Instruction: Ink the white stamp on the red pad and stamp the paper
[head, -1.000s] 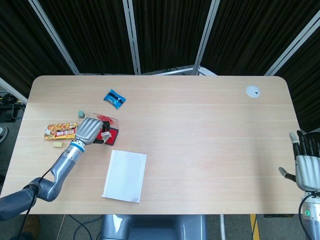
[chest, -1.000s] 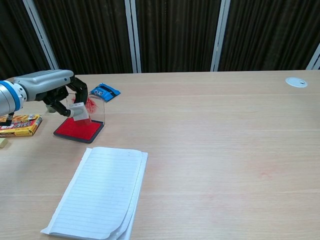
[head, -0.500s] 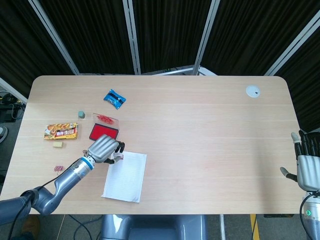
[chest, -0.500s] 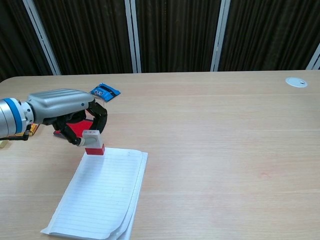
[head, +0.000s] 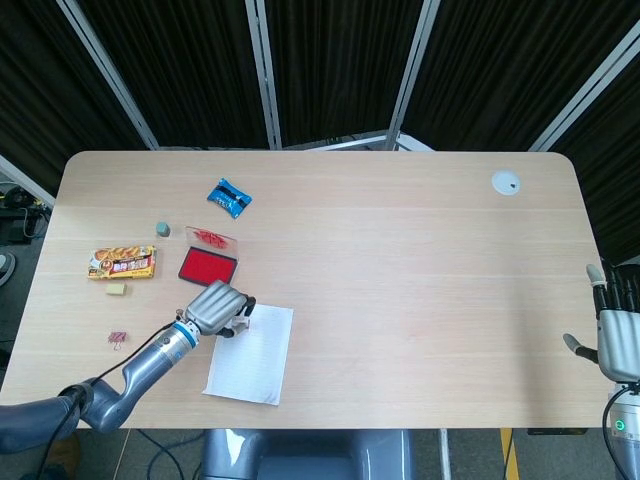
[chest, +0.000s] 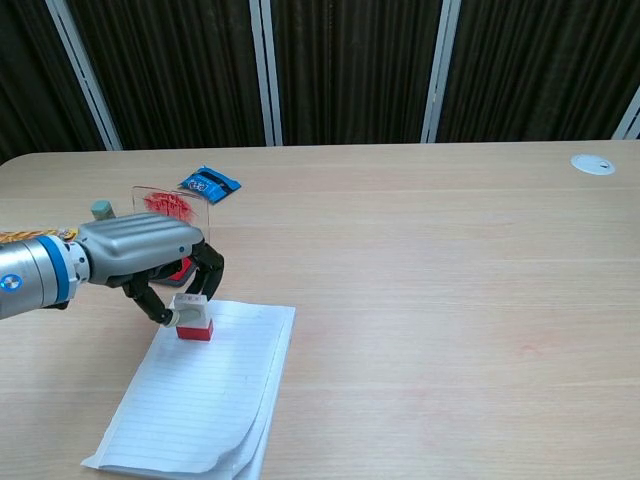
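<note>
My left hand (chest: 150, 255) (head: 217, 308) grips the white stamp (chest: 192, 315), whose red base sits down on the near-left top corner of the lined paper (chest: 205, 385) (head: 252, 352). In the head view the stamp is mostly hidden under the hand. The red ink pad (head: 207, 266) (chest: 181, 268) lies just behind the hand, its clear lid (chest: 167, 203) standing up at the back. At the table's right edge my right hand (head: 618, 335) is open and holds nothing.
A blue snack packet (head: 229, 197), a yellow food box (head: 121, 263), a small grey-green eraser (head: 162, 229), a pale block (head: 116, 290) and a pink clip (head: 117, 338) lie on the left side. A white disc (head: 505, 183) sits at the far right.
My left hand carried the stamp from the red pad toward me onto the paper and lowered it until its base met the sheet. The right hand stayed put.
</note>
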